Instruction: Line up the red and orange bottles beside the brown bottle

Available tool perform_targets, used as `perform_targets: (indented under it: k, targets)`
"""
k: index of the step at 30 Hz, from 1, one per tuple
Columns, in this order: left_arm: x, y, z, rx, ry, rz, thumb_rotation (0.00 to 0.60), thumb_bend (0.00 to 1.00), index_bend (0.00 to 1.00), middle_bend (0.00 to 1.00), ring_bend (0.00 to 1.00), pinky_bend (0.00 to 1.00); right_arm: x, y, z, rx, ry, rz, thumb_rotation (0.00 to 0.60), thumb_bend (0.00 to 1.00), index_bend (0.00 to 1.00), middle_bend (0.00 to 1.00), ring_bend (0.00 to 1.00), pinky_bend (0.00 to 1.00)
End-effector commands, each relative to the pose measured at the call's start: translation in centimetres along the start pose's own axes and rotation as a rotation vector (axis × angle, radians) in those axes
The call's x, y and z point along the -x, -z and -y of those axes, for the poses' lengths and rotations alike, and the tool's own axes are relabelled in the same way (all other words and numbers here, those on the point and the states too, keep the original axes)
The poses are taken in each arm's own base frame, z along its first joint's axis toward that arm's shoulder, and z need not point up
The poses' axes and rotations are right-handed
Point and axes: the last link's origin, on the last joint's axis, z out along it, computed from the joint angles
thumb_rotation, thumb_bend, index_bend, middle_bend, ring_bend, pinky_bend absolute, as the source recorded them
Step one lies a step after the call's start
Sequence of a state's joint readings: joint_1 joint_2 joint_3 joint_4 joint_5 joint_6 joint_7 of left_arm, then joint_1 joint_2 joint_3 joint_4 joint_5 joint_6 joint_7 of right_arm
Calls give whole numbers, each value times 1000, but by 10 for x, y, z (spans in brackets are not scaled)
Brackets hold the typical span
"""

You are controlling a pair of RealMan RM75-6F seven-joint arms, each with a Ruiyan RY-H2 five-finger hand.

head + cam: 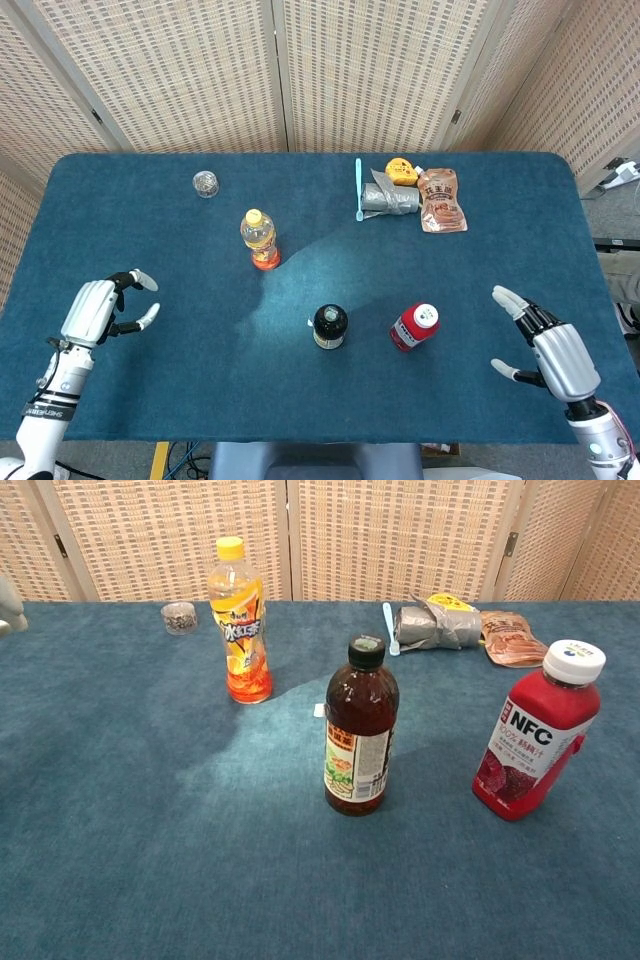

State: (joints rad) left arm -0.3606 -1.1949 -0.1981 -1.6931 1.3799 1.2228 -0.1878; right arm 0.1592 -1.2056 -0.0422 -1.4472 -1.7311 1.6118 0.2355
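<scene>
Head view shows the brown bottle [330, 326], red bottle [414, 327] and orange bottle [259, 240] all upright, caps up; orange stands well apart, farther back-left. Left hand [95, 312] and right hand [555, 352] hover empty, fingers spread.

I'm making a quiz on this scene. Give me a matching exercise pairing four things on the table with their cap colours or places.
Things:
1. orange bottle
2. brown bottle
3. red bottle
4. left robot hand

Descriptions:
A. white cap
B. over the table's left side, holding nothing
C. yellow cap
D. black cap, standing in the middle

Pairs: 1-C, 2-D, 3-A, 4-B
</scene>
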Motion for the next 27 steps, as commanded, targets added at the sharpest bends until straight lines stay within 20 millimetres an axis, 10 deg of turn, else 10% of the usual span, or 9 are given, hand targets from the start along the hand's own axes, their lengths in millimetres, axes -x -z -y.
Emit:
perform_targets:
  k: [1,27]
  targets:
    - [4,-14,-4,-8,23,9,600,279,457,434,410,645,0,-1,-1,2,-4,6,600,0,122,151,189,427]
    - [23,-88,-24,-91,231,8,600,279,457,399,409,628,-7,3,1,-17,-25,4,600,0,122,162,189,427]
